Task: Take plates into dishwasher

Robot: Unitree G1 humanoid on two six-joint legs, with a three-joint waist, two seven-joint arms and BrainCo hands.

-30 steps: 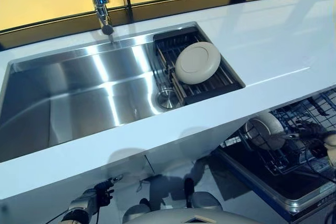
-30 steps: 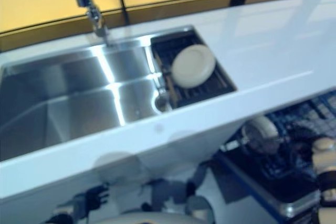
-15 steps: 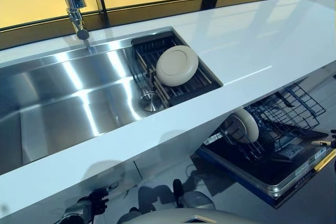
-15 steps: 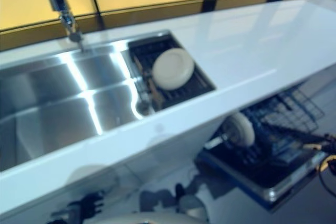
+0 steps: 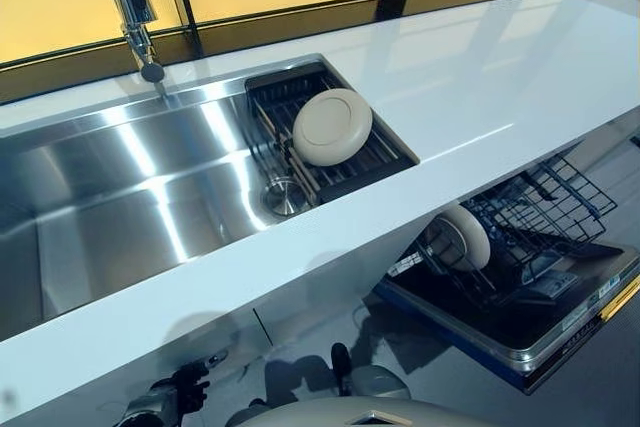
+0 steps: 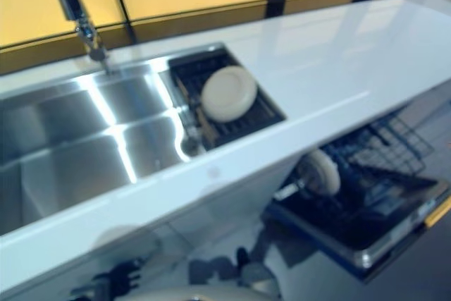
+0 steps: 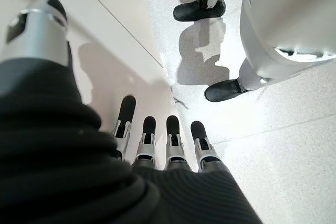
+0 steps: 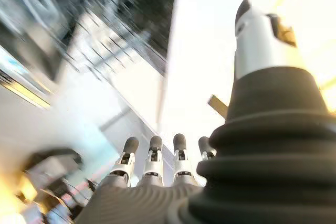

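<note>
One plate leans on the rack in the sink; another plate stands in the dishwasher basket under the counter. Left hand hangs low by the cabinet, fingers straight, empty. Right hand relaxed, also empty. Risks: the sink plate is tilted and could slide off the rack if nudged; the counter edge overhangs the basket, so an arm could clip it. Counter to the right of the sink is free.

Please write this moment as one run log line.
right hand: open, empty | left hand: open, idle | plate: on sink rack | second plate: in dishwasher rack
</note>
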